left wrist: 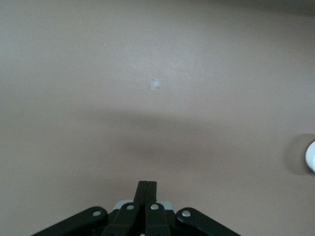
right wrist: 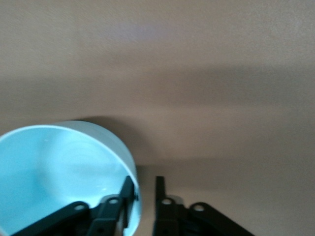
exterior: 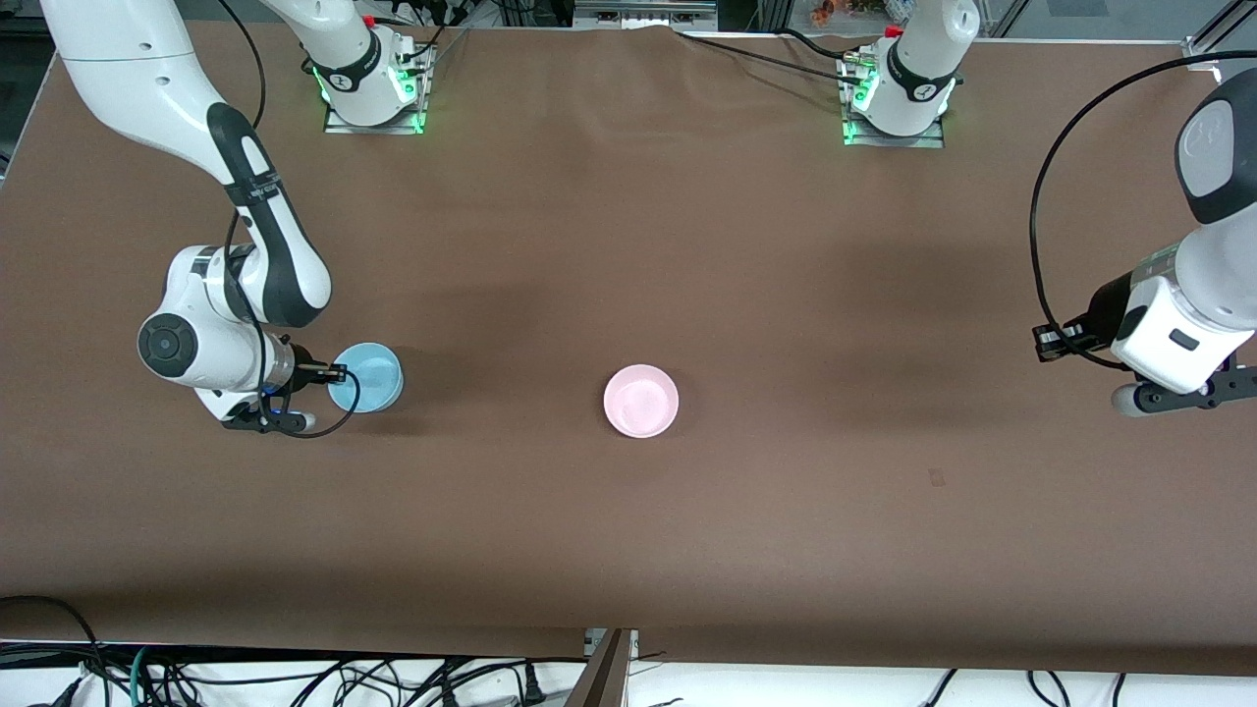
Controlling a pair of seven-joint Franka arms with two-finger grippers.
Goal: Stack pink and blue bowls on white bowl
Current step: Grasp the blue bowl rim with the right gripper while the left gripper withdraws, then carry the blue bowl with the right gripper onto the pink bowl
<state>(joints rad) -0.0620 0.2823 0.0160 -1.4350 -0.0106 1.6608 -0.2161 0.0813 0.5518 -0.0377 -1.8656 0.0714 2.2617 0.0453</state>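
Note:
The light blue bowl [exterior: 367, 377] stands on the brown table toward the right arm's end. My right gripper [exterior: 337, 374] is open astride its rim. In the right wrist view one finger [right wrist: 129, 189] is inside the blue bowl [right wrist: 59, 167] against its wall. The other finger stands outside with a gap, and the gripper [right wrist: 145, 183] does not clamp. The pale pink bowl [exterior: 640, 401] sits upright near the table's middle. My left gripper [exterior: 1043, 344] waits shut and empty over the left arm's end [left wrist: 146, 184]. A white round edge [left wrist: 311, 156] shows in the left wrist view; whether it is the white bowl I cannot tell.
The brown table cover [exterior: 628, 245] has a small pale mark [exterior: 938, 478], seen also in the left wrist view [left wrist: 155, 83]. Both arm bases stand along the edge farthest from the front camera. Cables hang below the edge nearest the front camera.

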